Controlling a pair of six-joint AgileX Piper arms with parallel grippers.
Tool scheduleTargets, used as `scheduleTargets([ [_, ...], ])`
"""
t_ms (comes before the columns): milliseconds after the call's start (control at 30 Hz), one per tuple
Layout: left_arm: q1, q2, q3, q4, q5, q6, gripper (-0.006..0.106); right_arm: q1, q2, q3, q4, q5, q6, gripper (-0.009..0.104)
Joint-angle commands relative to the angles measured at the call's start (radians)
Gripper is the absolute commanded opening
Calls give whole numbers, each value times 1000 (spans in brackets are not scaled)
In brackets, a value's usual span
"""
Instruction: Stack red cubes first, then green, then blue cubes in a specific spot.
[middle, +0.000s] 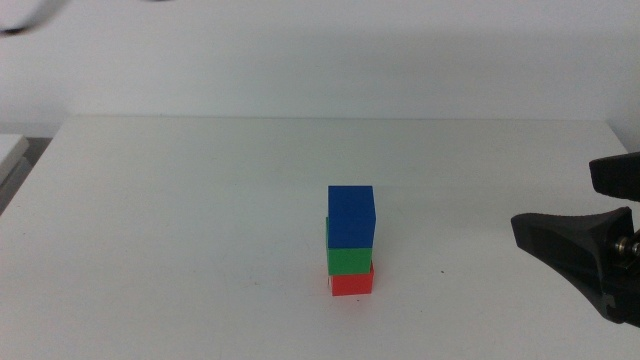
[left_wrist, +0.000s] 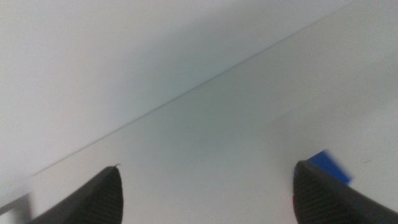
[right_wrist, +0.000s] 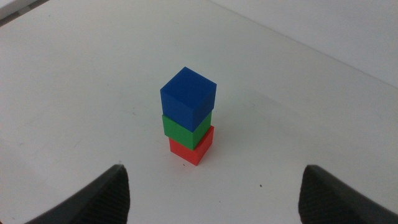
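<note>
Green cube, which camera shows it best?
The right wrist view: the green cube shows two faces clearly, sandwiched between the blue cube and red cube. The middle view shows only its front face, and the left wrist view doesn't show it.

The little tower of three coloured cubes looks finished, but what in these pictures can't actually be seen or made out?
- Specific spot: hidden under the red cube in every view.
- Green cube and red cube: absent from the left wrist view; only a corner of the blue cube shows behind a jaw.
- Left gripper: mostly out of the middle view.
- Right gripper: partly cut off by the middle view's right edge.
- Cubes' far faces: turned away.
</note>
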Motion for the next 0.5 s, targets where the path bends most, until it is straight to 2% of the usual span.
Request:
scheduleTargets([
  [0, 44, -101, 74, 15, 5, 30, 94, 3, -5, 3, -5, -9, -4, 93],
  [167, 189, -331, 304, 22, 5, 9, 94, 3, -5, 3, -5, -9, -4, 93],
  [200, 247, -389, 363, 0, 5, 3, 94, 3, -5, 3, -5, -9, -4, 93],
  [267, 397, -512, 495, -87, -56, 50, 94, 3, -5, 3, -5, -9, -4, 93],
  [333, 589, -681, 688, -218, -202, 195, 94, 3, -5, 3, -5, -9, -4, 93],
  [467, 694, -805, 883, -311, -319, 246, 94, 3, -2, 3, -5, -9, -4, 93],
])
